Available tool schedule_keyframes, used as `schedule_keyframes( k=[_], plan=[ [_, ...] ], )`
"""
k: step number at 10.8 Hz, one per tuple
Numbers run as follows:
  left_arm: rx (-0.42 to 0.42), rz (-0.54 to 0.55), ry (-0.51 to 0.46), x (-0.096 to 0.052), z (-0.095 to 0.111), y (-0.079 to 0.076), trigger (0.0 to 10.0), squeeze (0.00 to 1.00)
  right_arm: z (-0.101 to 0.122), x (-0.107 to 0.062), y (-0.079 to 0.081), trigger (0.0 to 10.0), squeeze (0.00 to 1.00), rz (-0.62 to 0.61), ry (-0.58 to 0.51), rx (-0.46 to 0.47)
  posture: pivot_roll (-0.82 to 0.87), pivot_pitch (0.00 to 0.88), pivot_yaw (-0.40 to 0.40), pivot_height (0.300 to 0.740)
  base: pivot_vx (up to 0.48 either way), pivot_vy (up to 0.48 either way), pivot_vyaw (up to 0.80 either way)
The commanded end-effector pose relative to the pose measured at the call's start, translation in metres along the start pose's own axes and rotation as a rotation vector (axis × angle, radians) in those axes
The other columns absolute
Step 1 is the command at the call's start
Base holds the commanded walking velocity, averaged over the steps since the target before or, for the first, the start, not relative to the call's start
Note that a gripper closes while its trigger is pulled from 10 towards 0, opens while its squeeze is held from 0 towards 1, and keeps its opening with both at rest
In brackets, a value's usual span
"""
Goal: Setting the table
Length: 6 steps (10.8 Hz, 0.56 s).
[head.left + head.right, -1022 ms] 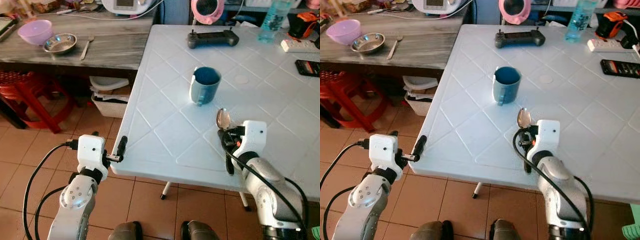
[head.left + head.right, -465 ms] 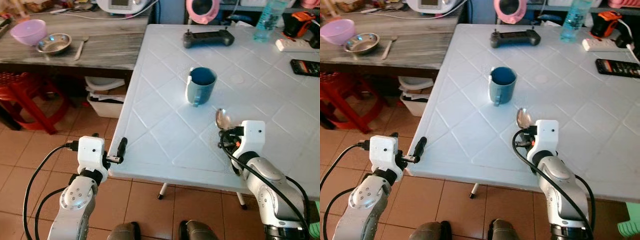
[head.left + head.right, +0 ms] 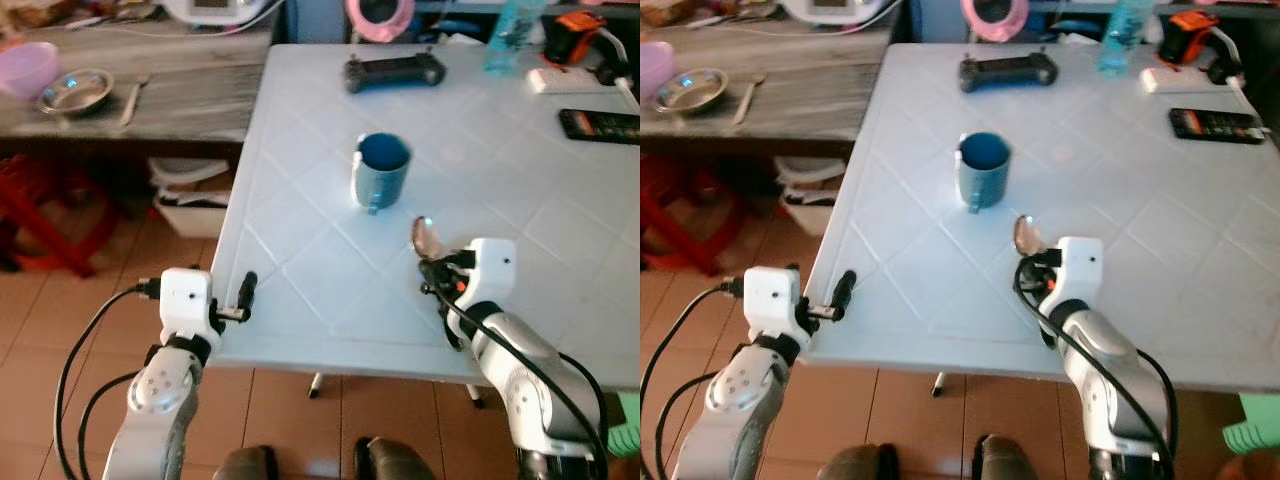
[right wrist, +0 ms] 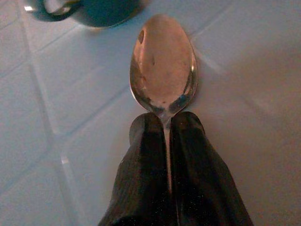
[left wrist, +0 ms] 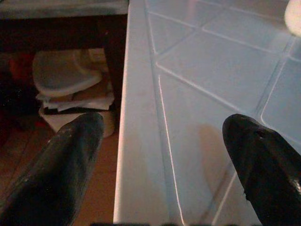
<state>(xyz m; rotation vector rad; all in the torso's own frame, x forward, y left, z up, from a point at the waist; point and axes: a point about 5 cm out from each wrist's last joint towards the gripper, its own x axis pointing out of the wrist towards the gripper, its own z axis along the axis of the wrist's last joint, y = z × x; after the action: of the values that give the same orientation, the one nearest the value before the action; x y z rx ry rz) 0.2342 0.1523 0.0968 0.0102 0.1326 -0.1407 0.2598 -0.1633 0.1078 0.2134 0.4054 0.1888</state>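
A blue mug (image 3: 382,170) stands upright in the middle of the white table (image 3: 300,300), handle toward me. Just in front of it and slightly right lies the bowl of a metal spoon (image 3: 424,235), low over the tabletop. My right gripper (image 3: 433,263) is shut on the spoon's neck; the right wrist view has both fingers pressed together behind the spoon (image 4: 163,66), with the mug (image 4: 94,12) beyond it. My left gripper (image 3: 246,291) is open at the table's front left edge, its fingers (image 5: 70,160) spread either side of the rim.
At the table's far side lie a game controller (image 3: 394,72), a bottle (image 3: 505,45), a power strip (image 3: 575,78) and a black remote (image 3: 600,123). A wooden side table on the left carries a purple bowl (image 3: 25,72), a steel bowl (image 3: 72,90) and a fork (image 3: 130,95). A white bin (image 3: 195,195) sits below.
The whole picture has shifted, so the camera has moved. The left gripper has moved a little to the right, further in over the table's edge, and the spoon stays held in front of the mug.
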Motion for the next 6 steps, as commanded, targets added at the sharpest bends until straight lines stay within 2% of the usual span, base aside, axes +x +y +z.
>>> schedule_keyframes(
  k=[1,3,6],
  plan=[
    [0.012,0.029,0.024,-0.002,-0.005,0.005,10.0,0.00,-0.048,0.007,0.030,0.0,0.00,0.174,0.258,0.060,0.05,0.134,0.066,0.740,0.000,0.480,0.00],
    [0.006,0.035,0.020,0.000,-0.005,0.003,10.0,0.00,-0.044,0.012,0.039,0.0,0.00,0.234,0.269,0.048,0.05,0.124,0.058,0.740,0.000,0.480,0.00],
    [0.006,0.039,0.017,0.000,-0.006,0.003,10.0,0.00,-0.045,0.019,0.034,0.0,0.00,0.214,0.260,0.004,0.05,0.116,0.054,0.740,0.000,0.480,0.00]
  ],
)
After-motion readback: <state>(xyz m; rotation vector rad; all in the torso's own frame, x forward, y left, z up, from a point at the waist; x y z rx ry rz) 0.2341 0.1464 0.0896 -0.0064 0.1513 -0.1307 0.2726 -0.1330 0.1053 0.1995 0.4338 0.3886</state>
